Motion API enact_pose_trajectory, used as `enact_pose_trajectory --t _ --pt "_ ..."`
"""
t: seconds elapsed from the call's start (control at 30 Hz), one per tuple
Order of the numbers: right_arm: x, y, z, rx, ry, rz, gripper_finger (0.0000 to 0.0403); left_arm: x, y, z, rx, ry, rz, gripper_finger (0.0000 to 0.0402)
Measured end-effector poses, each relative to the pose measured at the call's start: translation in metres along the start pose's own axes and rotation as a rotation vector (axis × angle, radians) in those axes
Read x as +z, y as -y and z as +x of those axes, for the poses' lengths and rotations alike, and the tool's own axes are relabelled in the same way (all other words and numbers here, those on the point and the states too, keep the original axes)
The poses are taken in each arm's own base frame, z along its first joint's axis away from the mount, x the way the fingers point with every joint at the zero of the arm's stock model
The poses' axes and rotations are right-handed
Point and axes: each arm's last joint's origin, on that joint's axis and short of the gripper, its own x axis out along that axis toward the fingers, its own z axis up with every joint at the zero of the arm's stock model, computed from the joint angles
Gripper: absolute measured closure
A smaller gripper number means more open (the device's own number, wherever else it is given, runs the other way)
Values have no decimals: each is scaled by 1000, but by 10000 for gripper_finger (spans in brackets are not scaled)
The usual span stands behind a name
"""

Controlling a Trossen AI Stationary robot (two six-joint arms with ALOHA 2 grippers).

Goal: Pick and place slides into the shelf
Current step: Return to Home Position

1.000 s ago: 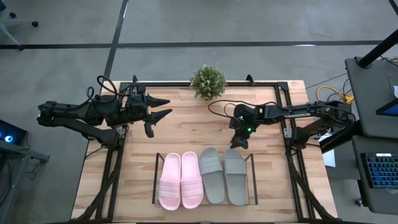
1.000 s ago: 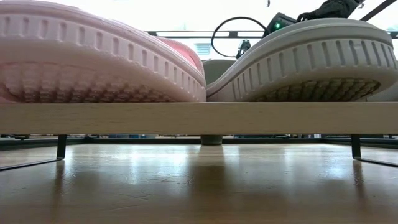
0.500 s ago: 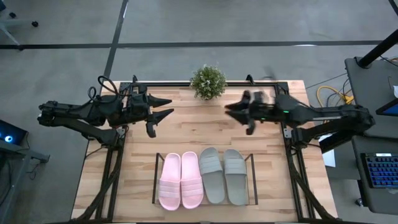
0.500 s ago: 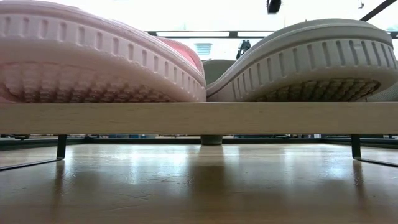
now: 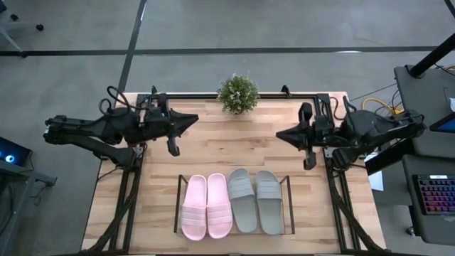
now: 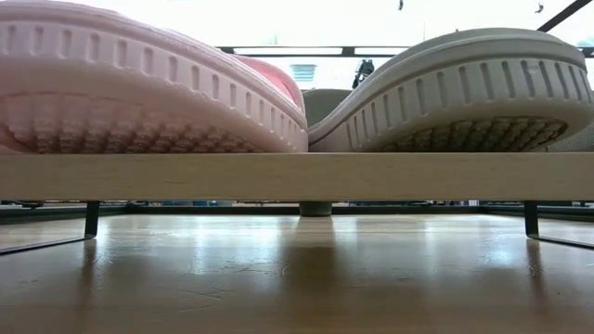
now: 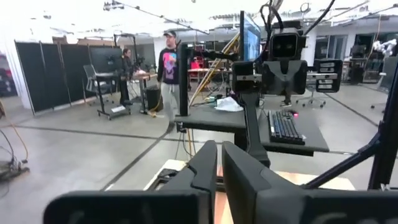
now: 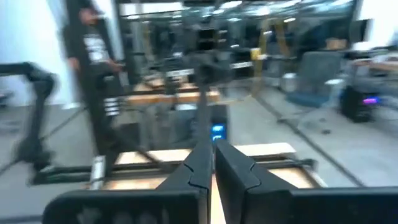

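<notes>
my right pincer (image 5: 282, 134) is closed on nothing near the right edge of the surface (image 5: 213, 153), and my left pincer (image 5: 188, 122) sits closed and empty near the left edge. the pink slides (image 5: 206, 206) and grey slides (image 5: 256, 200) lie side by side in the shelf (image 5: 177, 203), well apart from both. the risk i see: a low sweep clipping the potted plant (image 5: 237, 92) between the arms.

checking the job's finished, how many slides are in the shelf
4, all side by side in the shelf: from the high view's left, outer pink slide, inner pink slide, inner grey slide, outer grey slide. None shows elsewhere.
</notes>
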Motion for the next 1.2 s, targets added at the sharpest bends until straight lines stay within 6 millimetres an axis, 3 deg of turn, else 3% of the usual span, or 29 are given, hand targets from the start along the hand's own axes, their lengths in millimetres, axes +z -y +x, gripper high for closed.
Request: enact_pose_trajectory --t 0.13,0.27,0.5,0.6,0.8,1.0,1.2 --pt "10 2 -2 139 11 -9 394 7 -3 -6 3 41 7 393" --pt "15 17 -10 97 14 -27 394 10 -5 -10 5 55 30 400" --pt "31 41 -65 -119 115 -122 394 13 -8 -17 6 62 32 401" --pt "30 44 -76 -158 100 -120 395 13 -8 -17 6 61 33 401" --pt "21 42 -62 -146 32 -149 395 10 -7 -13 5 49 38 401" --pt "17 53 -64 -113 64 -97 395 4 -2 -5 2 22 51 401" --pt "-14 60 -50 3 4 26 395 -4 3 6 -1 -9 64 402"
